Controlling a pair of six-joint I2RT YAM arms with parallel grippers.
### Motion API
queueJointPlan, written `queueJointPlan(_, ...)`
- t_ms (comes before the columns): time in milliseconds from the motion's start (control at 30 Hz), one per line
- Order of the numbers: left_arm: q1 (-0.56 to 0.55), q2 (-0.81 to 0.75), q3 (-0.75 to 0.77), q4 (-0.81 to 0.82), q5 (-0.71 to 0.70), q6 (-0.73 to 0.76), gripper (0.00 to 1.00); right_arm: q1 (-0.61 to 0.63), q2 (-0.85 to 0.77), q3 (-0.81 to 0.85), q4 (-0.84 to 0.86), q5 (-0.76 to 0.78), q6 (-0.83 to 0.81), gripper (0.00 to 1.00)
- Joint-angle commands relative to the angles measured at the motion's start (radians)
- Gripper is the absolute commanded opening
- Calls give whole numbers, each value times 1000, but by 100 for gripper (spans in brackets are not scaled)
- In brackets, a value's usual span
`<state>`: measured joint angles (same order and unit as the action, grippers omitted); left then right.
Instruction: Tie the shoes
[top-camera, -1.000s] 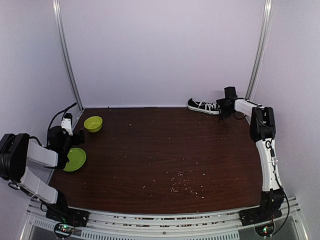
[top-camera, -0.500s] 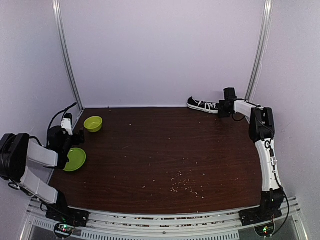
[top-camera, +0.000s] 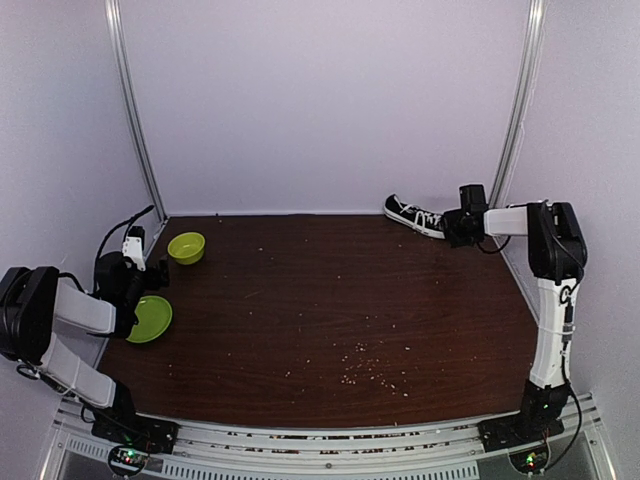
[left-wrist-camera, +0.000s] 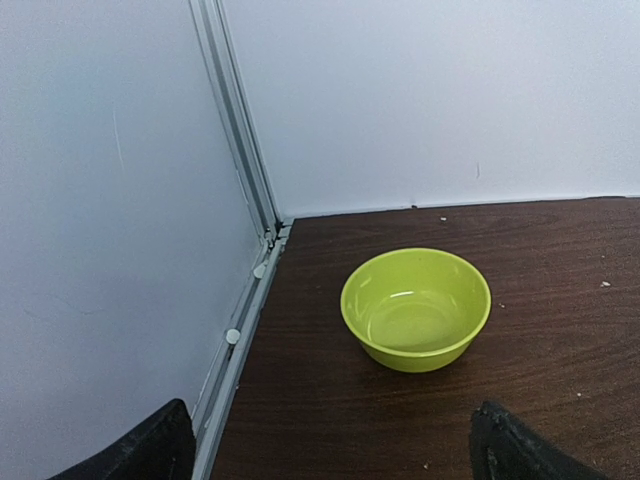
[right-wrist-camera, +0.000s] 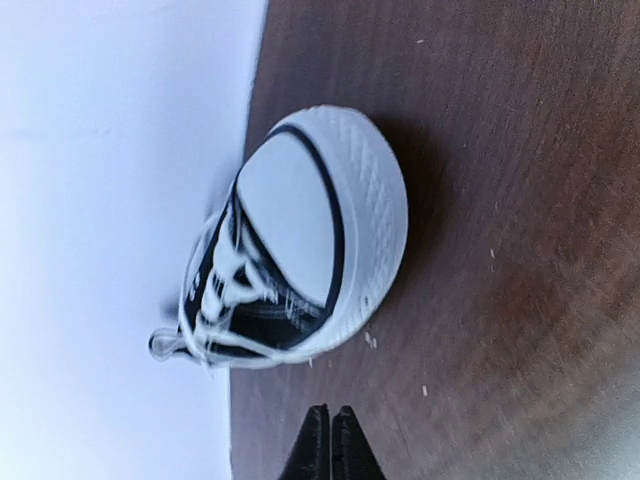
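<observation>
Shoe (right-wrist-camera: 300, 240) looks blurry, its heel hidden (only toe cap (right-wrist-camera: 290, 215) and laces (right-wrist-camera: 218, 285) show). Right gripper (right-wrist-camera: 330, 425) is pinched together on nothing; left gripper (left-wrist-camera: 335, 450) gapes wide, mostly cut off.

Nothing written can be read in any view: no label, brand, number or sign. The black low-top canvas sneaker with white rubber toe cap (right-wrist-camera: 300, 225) is too blurred in the right wrist view, and too small from above, to show any marking.
</observation>
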<state>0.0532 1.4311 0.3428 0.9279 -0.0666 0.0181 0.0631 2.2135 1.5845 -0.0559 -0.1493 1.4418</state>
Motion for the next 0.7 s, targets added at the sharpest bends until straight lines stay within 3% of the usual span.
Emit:
queueJointPlan(0,4,-8,0,60,9,11,98,15,-207,-203,54,-114,-177,0)
queueJointPlan(167,5,-8,-1,59,10,11,98,39,-459,-467,-17,-189,-360,0)
queueJointPlan(300,5,-8,-1,60,10,11,98,33,-580,-568,-86,-124,-501,1)
queueJointPlan(367,5,-8,-1,60,10,11,98,34,-566,-514,-147,-109,-560,19)
queueJointPlan(467,5,-8,-1,60,10,11,98,34,-495,-449,-159,-120,-552,31)
queueJointPlan(667,4,-8,0,60,11,11,98,42,-274,-256,3,-243,-371,56)
